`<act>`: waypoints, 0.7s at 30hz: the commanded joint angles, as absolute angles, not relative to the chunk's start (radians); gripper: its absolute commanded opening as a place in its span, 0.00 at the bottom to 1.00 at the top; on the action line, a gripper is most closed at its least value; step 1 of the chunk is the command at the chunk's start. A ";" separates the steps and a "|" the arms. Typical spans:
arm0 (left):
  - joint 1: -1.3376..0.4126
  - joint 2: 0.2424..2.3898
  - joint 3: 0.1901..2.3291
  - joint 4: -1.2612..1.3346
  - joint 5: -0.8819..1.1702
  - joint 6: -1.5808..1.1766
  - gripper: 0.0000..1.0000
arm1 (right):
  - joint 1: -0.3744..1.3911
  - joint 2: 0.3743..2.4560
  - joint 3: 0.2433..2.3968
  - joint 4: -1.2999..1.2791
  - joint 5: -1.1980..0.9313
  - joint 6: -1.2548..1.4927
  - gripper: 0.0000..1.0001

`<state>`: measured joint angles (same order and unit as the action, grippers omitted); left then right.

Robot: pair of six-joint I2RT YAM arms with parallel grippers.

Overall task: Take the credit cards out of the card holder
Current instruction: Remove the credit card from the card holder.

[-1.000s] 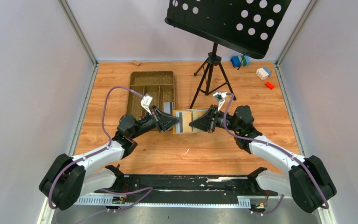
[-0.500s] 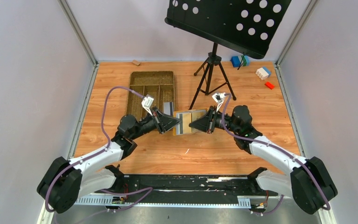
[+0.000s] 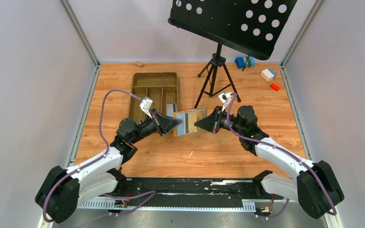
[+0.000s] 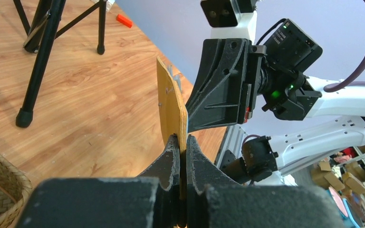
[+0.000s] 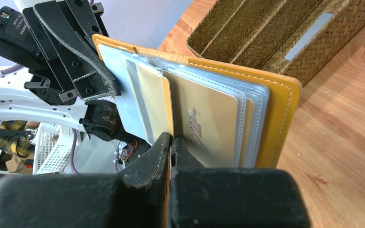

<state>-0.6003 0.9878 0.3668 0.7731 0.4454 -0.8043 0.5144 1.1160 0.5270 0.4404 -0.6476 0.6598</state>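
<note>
**A:** Is there any writing you can read?

**B:** Only a slanted mark on the front tan-gold one of the credit cards [image 5: 204, 126], and it's too blurred to make out. The white print on the arm housings is too small. The woven tray [image 3: 154, 74] has a pale, blank strip.

**A:** Where's the card holder [image 5: 281, 118]?

**B:** It's spread open and lifted off the tabletop [image 3: 171, 156] near its middle, just beside the tray's near right corner.

**A:** And the jaws?

**B:** The left gripper [image 4: 180, 142] is pinched tight on the yellow cover's edge. The right gripper [image 5: 172, 140] is closed flat on the pocket leaves' near edge, at a tan card. I can't tell whether it has the card alone or the sleeve too.

**A:** How much room is there?

**B:** The tripod [image 3: 217, 61] legs stand just beyond, toward the far edge. Bare wood runs to the near edge.
</note>
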 commanded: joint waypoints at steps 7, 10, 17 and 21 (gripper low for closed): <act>-0.558 0.882 0.342 0.827 0.397 -0.808 0.00 | 0.474 1.098 0.549 0.333 -0.504 0.624 0.00; -0.555 0.885 0.345 0.820 0.401 -0.811 0.00 | 0.472 1.116 0.552 0.348 -0.528 0.628 0.00; -0.555 0.992 0.360 0.910 0.469 -0.860 0.00 | 0.479 1.191 0.554 0.511 -0.702 0.680 0.00; -0.556 1.053 0.368 0.972 0.514 -0.891 0.00 | 0.506 1.238 0.582 0.524 -0.748 0.671 0.01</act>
